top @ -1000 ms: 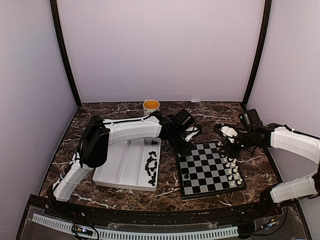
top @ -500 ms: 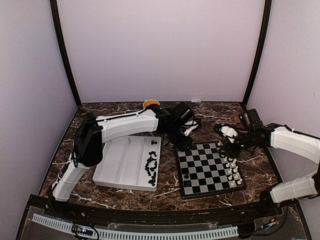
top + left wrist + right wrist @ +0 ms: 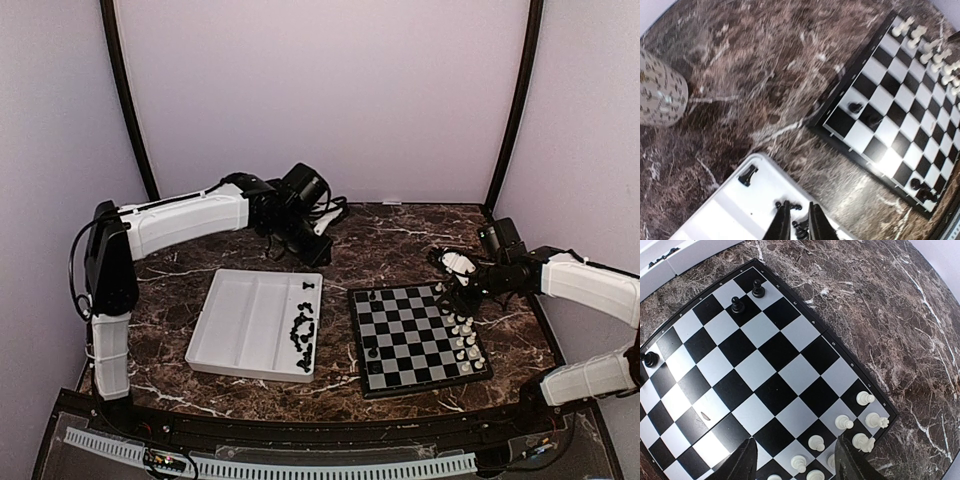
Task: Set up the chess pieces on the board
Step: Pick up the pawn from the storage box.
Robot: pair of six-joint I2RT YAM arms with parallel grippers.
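Note:
The board (image 3: 420, 335) lies right of centre, with white chess pieces (image 3: 462, 335) along its right edge and a few black ones (image 3: 372, 296) on its left side. More black chess pieces (image 3: 301, 335) lie heaped in the white tray (image 3: 245, 320). My left gripper (image 3: 303, 245) hangs high over the back of the table. In the left wrist view its fingers (image 3: 782, 225) stand almost together, a thin slit between them and nothing held. My right gripper (image 3: 795, 442) is about half open above the white pieces (image 3: 865, 398) at the board's far right corner.
A patterned mug (image 3: 660, 95) stands on the marble behind the tray; the left arm hides it from above. One black piece (image 3: 747, 175) lies apart in the tray's far corner. Purple walls close in the table on three sides.
The left arm has lifted off the board's far left corner and swung back and left. A black piece now stands in view at that corner. The right arm has not moved.

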